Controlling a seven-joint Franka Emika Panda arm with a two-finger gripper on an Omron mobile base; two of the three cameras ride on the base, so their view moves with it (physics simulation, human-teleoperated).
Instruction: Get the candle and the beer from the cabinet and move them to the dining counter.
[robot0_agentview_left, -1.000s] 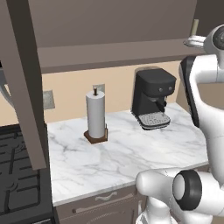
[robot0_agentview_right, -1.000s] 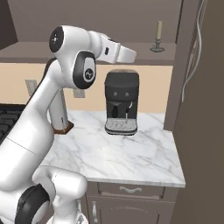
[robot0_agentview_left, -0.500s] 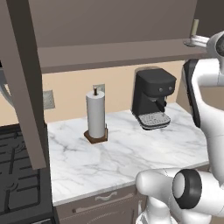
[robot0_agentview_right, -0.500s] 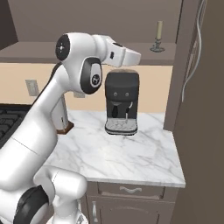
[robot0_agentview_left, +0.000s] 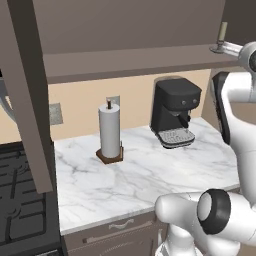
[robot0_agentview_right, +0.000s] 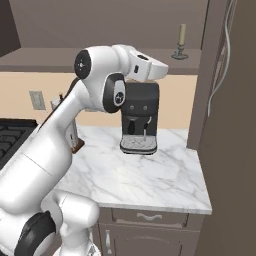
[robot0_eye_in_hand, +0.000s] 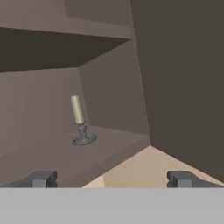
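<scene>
candle (robot0_eye_in_hand: 77, 110): matt wax, metal base | cabinet (robot0_eye_in_hand: 183, 78): matt | worktop (robot0_agentview_left: 150, 172): glossy marble

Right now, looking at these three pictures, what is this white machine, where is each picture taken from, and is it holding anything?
The white machine is a robot arm on a base that can drive, in a computer-drawn kitchen. Two pictures come from cameras on that base, one behind the arm to its left, one to its right. The third comes from a camera on the hand, looking along its two dark fingers, which stand wide apart and hold nothing.

On the marble worktop stand a paper towel roll and a black coffee machine; a stove sits beside it. Above, in the open cabinet, a candle stands upright in its holder on the shelf. The hand points toward that candle but is not yet touching it.
</scene>
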